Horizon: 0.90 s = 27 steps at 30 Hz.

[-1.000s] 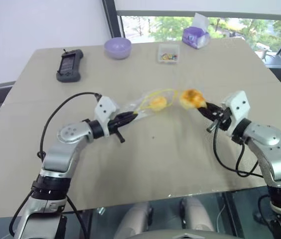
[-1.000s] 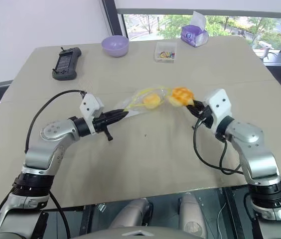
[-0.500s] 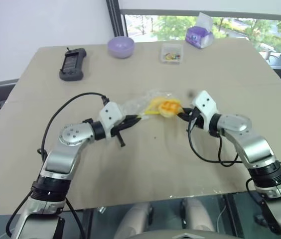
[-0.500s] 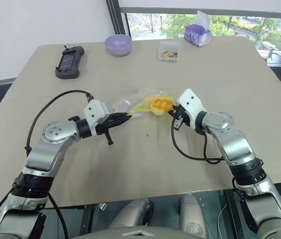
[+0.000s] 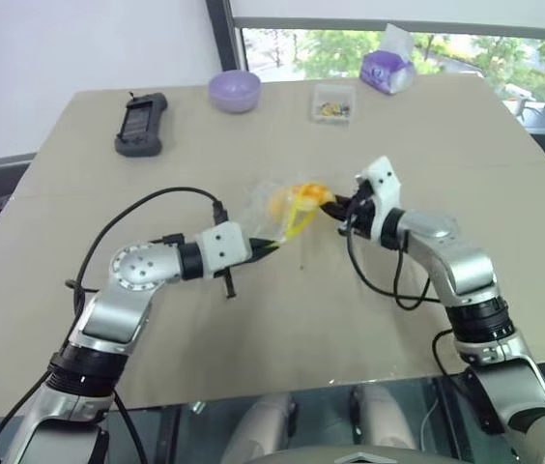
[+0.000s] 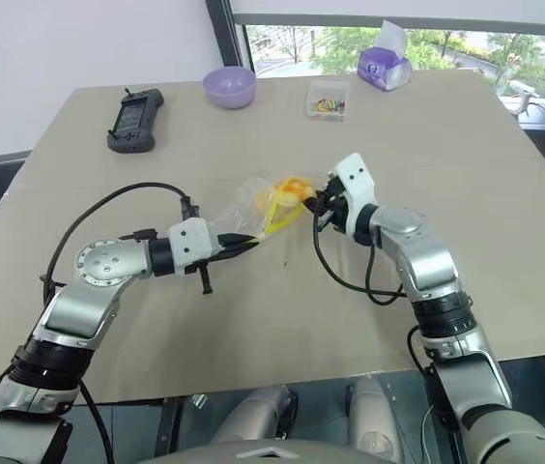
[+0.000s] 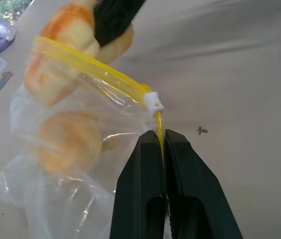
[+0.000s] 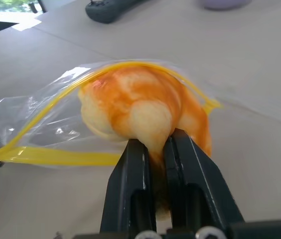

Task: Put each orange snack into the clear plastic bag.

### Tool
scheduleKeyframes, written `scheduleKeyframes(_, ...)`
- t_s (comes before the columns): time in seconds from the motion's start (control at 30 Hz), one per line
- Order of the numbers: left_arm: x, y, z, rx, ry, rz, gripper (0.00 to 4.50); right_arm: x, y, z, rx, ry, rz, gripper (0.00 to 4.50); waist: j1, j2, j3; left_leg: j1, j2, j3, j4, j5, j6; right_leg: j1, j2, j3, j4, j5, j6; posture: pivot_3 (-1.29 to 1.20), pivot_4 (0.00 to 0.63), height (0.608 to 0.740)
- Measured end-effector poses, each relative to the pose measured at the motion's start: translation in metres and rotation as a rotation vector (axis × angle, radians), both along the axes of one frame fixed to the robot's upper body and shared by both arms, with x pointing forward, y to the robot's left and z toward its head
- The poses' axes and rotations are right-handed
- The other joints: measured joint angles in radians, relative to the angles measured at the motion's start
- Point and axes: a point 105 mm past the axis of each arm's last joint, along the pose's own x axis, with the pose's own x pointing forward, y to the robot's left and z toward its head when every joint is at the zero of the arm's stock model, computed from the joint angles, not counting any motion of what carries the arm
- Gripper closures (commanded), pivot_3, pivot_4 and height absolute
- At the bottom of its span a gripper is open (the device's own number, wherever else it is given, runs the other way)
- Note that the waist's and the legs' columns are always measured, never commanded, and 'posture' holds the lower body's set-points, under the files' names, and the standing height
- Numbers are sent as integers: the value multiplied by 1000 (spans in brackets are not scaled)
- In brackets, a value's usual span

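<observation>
The right end effector (image 8: 155, 164) is clamping a glazed golden-orange bun-like snack (image 8: 140, 109) at the yellow-zipped mouth of the crinkly clear plastic bag (image 7: 70, 164), seemingly partly inside; the left end effector (image 7: 161, 149) is pinching the zip strip above the worktop (image 5: 350, 309).

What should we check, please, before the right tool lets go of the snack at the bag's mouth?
1. Left tool pinching the yellow zip strip: ok.
2. Clear plastic bag mouth held open: ok.
3. Right tool clamped on the orange snack: ok.
4. Snack fully past the strip: not ok; it sits in the mouth.
5. Another snack already inside: ok.
6. Room for the second snack inside: cannot tell.
</observation>
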Motion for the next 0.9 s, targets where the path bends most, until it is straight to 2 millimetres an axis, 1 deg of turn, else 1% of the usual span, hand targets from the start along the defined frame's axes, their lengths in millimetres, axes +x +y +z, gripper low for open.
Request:
scheduleKeyframes(0.03, 0, 0, 0, 0, -3, -1, 4500, 2, -1, -2, -31, -23, -9, 4455, 0, 0, 0, 0, 0, 0, 0, 0, 0, 0, 0, 0, 0, 0, 0, 0, 150, 740)
scheduleKeyframes(0.1, 3, 0, 3, 0, -22, -6, 4500, 4, 1, -8, -170, -154, -6, 4455, -3, 0, 0, 0, 0, 0, 0, 0, 0, 0, 0, 0, 1, 0, 0, 0, 150, 740)
scheduleKeyframes(0.17, 6, 0, 8, 2, -44, -14, 4500, -1, 9, -13, -240, -242, 47, 4455, -6, 0, 0, 0, 0, 0, 0, 0, 0, -1, 0, 0, 1, 0, 0, 0, 150, 740)
scheduleKeyframes(0.27, 11, 2, 10, 16, -70, -18, 4500, -9, 23, -15, -224, -278, 101, 4455, -17, 0, 0, 0, 0, 0, 0, 0, 0, 0, 0, 0, 1, 0, 0, 0, 150, 740)
scheduleKeyframes(0.43, 14, 5, 5, 42, -95, -26, 4500, -10, 28, -16, -213, -290, 121, 4455, -24, 0, 0, 0, 0, 0, 0, 0, 0, 0, 0, 0, 1, 0, 0, 0, 150, 740)
scheduleKeyframes(0.53, 13, 4, 6, 64, -131, -52, 4500, -10, 35, -12, -120, -246, 113, 4455, -28, 0, 0, 0, 0, 0, 0, 0, 0, -1, 0, 0, 1, 0, 0, 0, 150, 740)
scheduleKeyframes(0.6, 13, 3, 8, 78, -162, -72, 4500, -9, 39, -12, -126, -254, 119, 4455, -28, 0, 0, 0, 0, 0, 0, 0, 0, 0, 0, 0, 1, 0, 0, 0, 150, 740)
scheduleKeyframes(0.7, 13, 5, 7, 106, -209, -93, 4500, -1, 38, -19, -265, -319, 133, 4455, -27, 0, 0, 1, 0, 0, 0, 0, 0, 0, 0, 0, 1, 0, 0, 0, 150, 740)
scheduleKeyframes(0.8, 16, 10, 3, 137, -250, -100, 4500, -1, 41, -25, -375, -387, 187, 4455, -27, 0, 0, 0, 0, 0, 0, 0, 0, -1, 0, 0, 1, 0, 0, 0, 150, 740)
scheduleKeyframes(0.87, 20, 10, 7, 151, -289, -103, 4500, 2, 44, -24, -468, -453, 225, 4455, -28, 0, 0, 0, 0, 0, 0, 0, 0, 0, 0, 0, 1, 0, 0, 0, 150, 740)
scheduleKeyframes(0.9, 23, 10, 12, 153, -314, -103, 4500, 6, 42, -23, -510, -477, 231, 4455, -28, 0, 0, 0, 0, 0, 1, 0, 0, 0, 0, 0, 1, 0, 0, 0, 150, 740)
